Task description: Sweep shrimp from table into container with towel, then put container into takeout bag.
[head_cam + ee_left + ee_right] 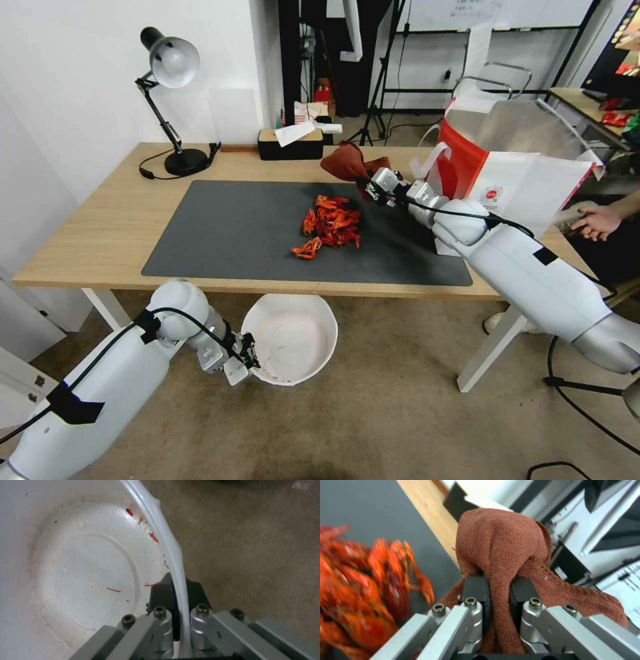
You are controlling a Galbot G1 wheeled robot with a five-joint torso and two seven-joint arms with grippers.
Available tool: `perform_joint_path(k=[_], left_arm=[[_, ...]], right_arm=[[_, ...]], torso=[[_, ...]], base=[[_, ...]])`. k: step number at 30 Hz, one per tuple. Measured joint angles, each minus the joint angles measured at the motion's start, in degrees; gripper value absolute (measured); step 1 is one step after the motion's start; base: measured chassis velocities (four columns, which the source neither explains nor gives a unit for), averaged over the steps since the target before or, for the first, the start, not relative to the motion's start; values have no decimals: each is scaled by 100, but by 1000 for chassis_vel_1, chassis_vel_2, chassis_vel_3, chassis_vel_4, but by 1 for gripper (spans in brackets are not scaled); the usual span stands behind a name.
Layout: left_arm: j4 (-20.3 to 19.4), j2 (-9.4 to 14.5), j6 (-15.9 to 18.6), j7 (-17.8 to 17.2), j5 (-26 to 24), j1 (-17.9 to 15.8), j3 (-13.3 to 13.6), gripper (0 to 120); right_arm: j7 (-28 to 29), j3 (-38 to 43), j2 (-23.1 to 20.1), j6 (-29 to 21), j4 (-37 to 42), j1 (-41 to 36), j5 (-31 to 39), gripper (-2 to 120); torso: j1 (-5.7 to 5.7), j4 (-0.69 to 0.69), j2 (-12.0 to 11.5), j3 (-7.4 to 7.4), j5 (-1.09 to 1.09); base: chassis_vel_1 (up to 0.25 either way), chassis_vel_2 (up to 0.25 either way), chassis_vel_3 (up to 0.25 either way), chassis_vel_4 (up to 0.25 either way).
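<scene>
A pile of red-orange shrimp (331,225) lies on the dark grey mat (227,233) on the light-wood table (93,227). My right gripper (369,189) is shut on the rust-red towel (347,162), which bunches just behind the pile; the wrist view shows the towel (500,555) pinched between the pads with the shrimp (360,580) close beside it. Below the table's front edge my left gripper (250,360) is shut on the rim of the white container (293,337). Inside, the container (83,567) holds only small red flecks. The takeout bag (507,160) stands open at the right.
A black desk lamp (170,100) stands at the table's back left, a black tissue box (290,142) at the back middle. A person's hand (595,221) rests beside the bag at the right edge. Brown floor (373,413) lies under the container.
</scene>
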Motion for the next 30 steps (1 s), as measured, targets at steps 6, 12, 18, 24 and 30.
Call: perform_joint_path(k=[6,12,18,24,30], left_arm=[[51,-26,-83,-67,135,-82,89,0],[122,-82,-121,-114,208,-157,259,0],[190,-101,-132,-159,226,-271,396,0],[264,-141,-169,-250,278,-352,454,0],[383,-201,-206,-289,298,-436,516,0]], right_arm=[[170,1,91,-273,-46,-158,-28,8],[128,4,144,-294,-96,-289,20,8],[56,-3,158,-311,-100,-352,34,8],[5,-9,152,-332,-116,-386,42,8],[-91,-94,41,-327,-45,-431,77,8]], torso=[[0,1,0,0,1],[0,1,0,0,1],[0,0,0,0,1],[0,1,0,0,1],[0,1,0,0,0]], base=[[0,0,0,0],[0,0,0,0],[0,0,0,0],[0,0,0,0],[0,0,0,0]])
